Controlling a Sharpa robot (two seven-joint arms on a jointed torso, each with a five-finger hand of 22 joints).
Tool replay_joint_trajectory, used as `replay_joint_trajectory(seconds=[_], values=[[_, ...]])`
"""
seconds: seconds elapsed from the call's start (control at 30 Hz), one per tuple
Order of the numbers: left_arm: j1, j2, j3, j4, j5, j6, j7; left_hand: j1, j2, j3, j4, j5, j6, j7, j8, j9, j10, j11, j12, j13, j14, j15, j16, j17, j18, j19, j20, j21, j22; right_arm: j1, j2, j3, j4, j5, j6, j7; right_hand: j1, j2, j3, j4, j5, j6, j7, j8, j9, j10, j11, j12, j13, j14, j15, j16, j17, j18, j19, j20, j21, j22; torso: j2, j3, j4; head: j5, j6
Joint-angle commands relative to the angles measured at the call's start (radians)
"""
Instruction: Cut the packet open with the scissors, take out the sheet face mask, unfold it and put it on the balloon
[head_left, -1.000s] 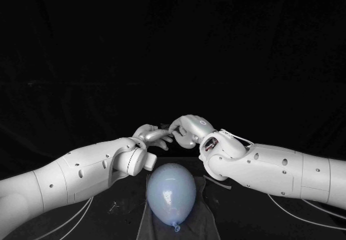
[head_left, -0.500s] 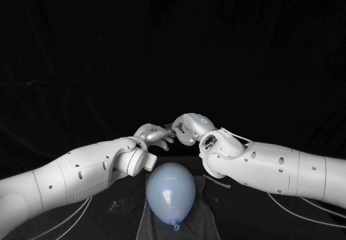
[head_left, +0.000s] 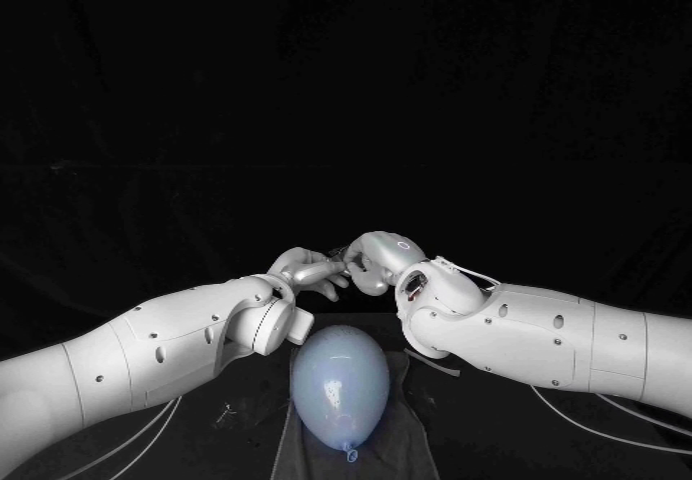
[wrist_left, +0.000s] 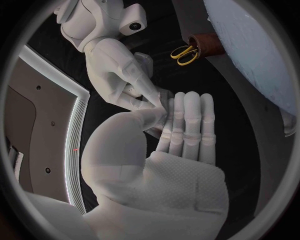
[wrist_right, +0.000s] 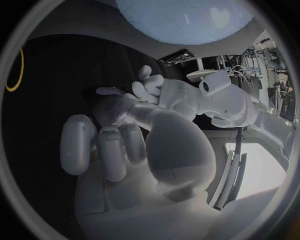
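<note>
Head view is dim overall: the black table (head_left: 490, 450) and backdrop swallow the light, and the far half is near pure black. The white arms (head_left: 159, 350) are the brightest areas, lit from above, tops almost blown out, undersides falling to grey. The balloon (head_left: 342, 385) carries soft specular spots, and its shadow merges into the table. The left hand (head_left: 307, 270) and right hand (head_left: 372, 258) show metal glints, with dark gaps between the fingers. Wrist views have strong fisheye, bowed straight edges and a dark ring round the circle. The left palm is evenly lit. The right palm is shaded, with hard glare at the rim.
</note>
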Motion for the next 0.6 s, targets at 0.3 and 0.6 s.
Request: replay_joint_trajectory(seconds=[0.3, 0.6], values=[[0.002, 0.002, 0.002, 0.012, -0.066, -0.005, 0.035, 0.014, 0.037, 0.027, -0.025, 0.003, -0.036, 0.044, 0.040, 0.031, -0.261, 0.075, -0.091, -0.032, -0.231, 0.073, -0.106, -0.061, -0.035, -0.156, 0.070, -0.109, -0.051, 0.001, 0.004, 0.000, 0.000, -0.013, 0.076, -0.064, 0.035, -0.019, -0.012, -0.031, -0.004, -0.026, 0.007, -0.027, -0.017, 0.016, 0.013, -0.009, 0.153, 0.104, 0.014, 0.002, 0.251, -0.007, -0.005, 0.013, -0.011, 0.049, 0.000, -0.0004, 0.0006, -0.002, 0.002], [0.002, 0.000, 0.002, 0.010, -0.063, -0.007, 0.031, 0.028, 0.035, 0.034, -0.040, 0.003, -0.043, 0.055, 0.058, 0.040, -0.281, 0.085, -0.110, -0.053, -0.232, 0.081, -0.094, -0.069, -0.025, -0.153, 0.079, -0.112, -0.054, 0.004, -0.013, 0.001, 0.022, -0.029, 0.005, -0.082, 0.047, -0.018, -0.004, -0.048, 0.022, -0.015, 0.012, -0.034, -0.028, 0.014, 0.017, -0.009, 0.153, 0.104, 0.017, 0.002, 0.252, -0.007, -0.004, 0.017, -0.010, 0.051, -0.001, 0.0002, -0.0002, -0.004, 0.004]])
